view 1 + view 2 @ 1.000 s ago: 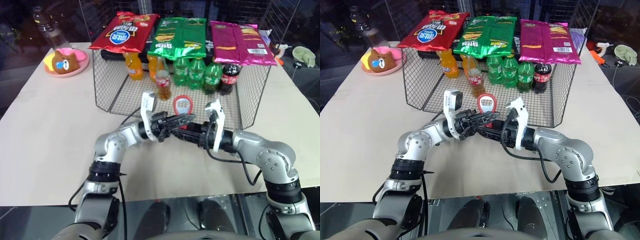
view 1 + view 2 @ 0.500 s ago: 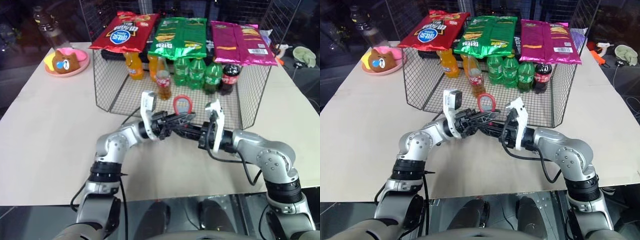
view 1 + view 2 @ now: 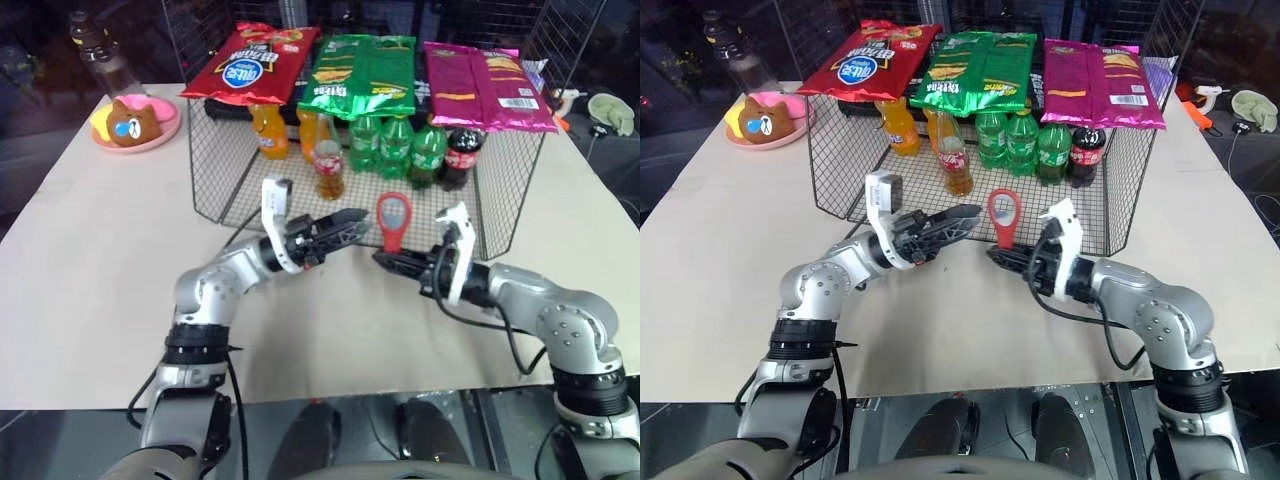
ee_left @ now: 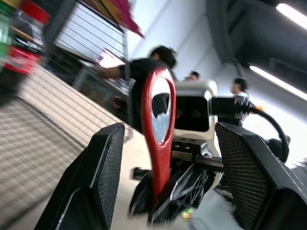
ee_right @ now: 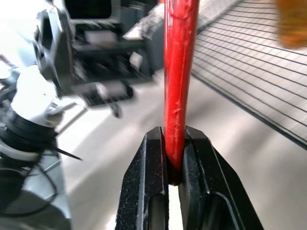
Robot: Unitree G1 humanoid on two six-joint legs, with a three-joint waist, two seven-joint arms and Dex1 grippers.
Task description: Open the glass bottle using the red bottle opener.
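Fingers of the right gripper (image 3: 385,259) now pinch the opener (image 3: 393,219) alone; the left gripper (image 3: 345,220) has spread and let go, so the handover looks done and the bottle (image 3: 328,168) comes next.

We see a red bottle opener (image 3: 393,219) with a silvery head, pinched between the black fingers (image 5: 151,191) of the right gripper (image 3: 385,260). The left gripper (image 3: 345,222) is black too. The glass bottle (image 3: 328,168) holds amber-brown drink under a red-and-white label. The wire basket (image 3: 225,170) is dark mesh, the table (image 3: 90,260) pale beige. Red (image 3: 250,62), green (image 3: 362,72) and magenta (image 3: 482,82) snack bags lie on top.
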